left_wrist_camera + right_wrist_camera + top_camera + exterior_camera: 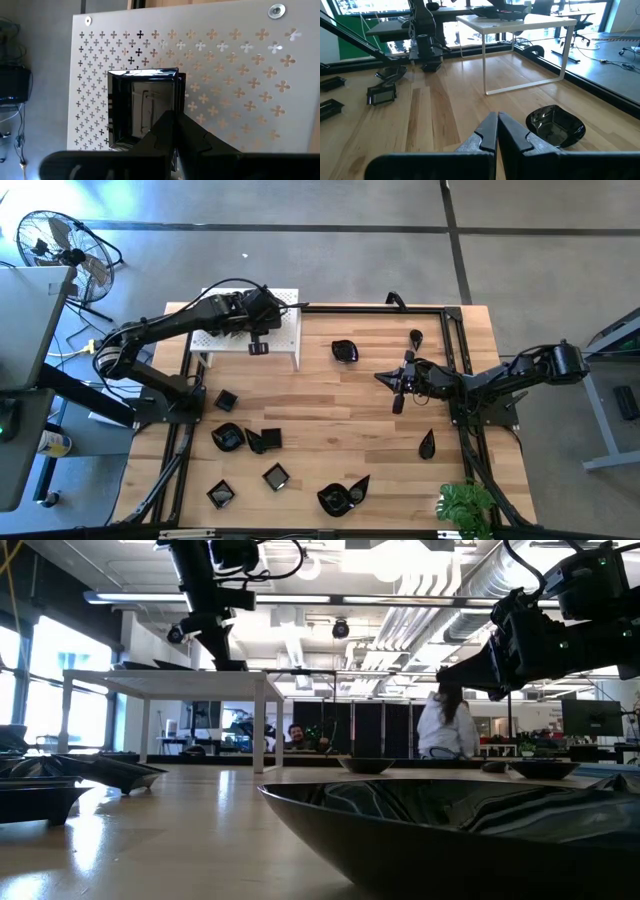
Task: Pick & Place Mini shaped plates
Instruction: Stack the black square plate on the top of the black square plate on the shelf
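Reaching over the white perforated stand [250, 332], the left gripper [175, 125] has its jaws drawn together, almost touching, with the tips over the edge of a square black plate [142, 110]. This plate lies on the top of the stand; whether the jaws pinch its rim or only rest above it, I cannot tell.

The right gripper [497, 127] hangs over the open middle of the wooden surface [330, 410] with its jaws fully together and nothing between them. A wavy round plate [555, 125] lies on the wood just beside its tips, not touching them.

The other mini shaped plates are spread on the surface. One rounded plate [345, 351] lies near the stand, a small teardrop plate [415, 337] lies near the far rail, and another teardrop plate [427, 445] lies on the right side. On the left side there is a small square plate [225, 399], then a group of three plates [245, 439] close together, and nearer the front edge two more square plates [275, 476] and a larger leaf plate [343, 495]. In the low view a person in white [445, 725] shows in the room behind.
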